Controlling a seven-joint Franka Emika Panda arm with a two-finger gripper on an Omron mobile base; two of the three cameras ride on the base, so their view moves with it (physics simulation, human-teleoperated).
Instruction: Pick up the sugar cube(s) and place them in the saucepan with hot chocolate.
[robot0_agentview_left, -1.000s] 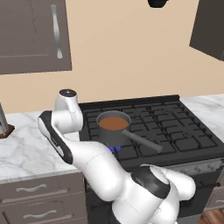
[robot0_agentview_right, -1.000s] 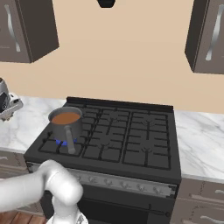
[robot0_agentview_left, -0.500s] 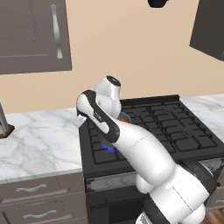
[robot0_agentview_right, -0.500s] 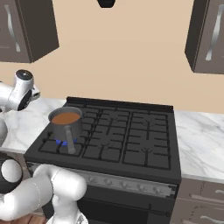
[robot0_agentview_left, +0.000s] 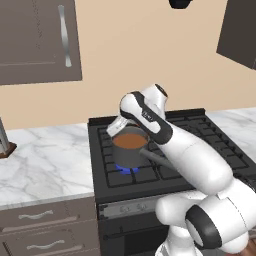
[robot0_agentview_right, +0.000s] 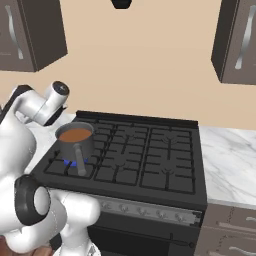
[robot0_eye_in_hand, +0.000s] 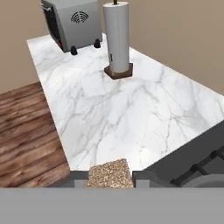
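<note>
The sugar cube (robot0_eye_in_hand: 109, 173), tan and speckled, sits pinched between my gripper's (robot0_eye_in_hand: 110, 180) two tips at the bottom of the hand view. My gripper is shut on it. The saucepan with hot chocolate (robot0_agentview_left: 131, 148) stands on the front left burner of the stove, brown liquid inside, its handle pointing to the front right. From the left base, my gripper (robot0_agentview_left: 117, 127) hangs just above the pan's left rim. From the right base, the saucepan (robot0_agentview_right: 76, 139) shows with my wrist just left of it.
The black stove (robot0_agentview_right: 145, 155) lies between marble counters (robot0_agentview_left: 45, 160). On the left counter stand a paper towel roll (robot0_eye_in_hand: 117, 37) and a grey appliance (robot0_eye_in_hand: 72, 19). Wood floor (robot0_eye_in_hand: 26, 131) lies beyond the counter's edge. Dark cabinets (robot0_agentview_left: 35, 40) hang above.
My arm has swung right from over the left counter to the saucepan's left rim, carrying the cube. The saucepan has not moved.
</note>
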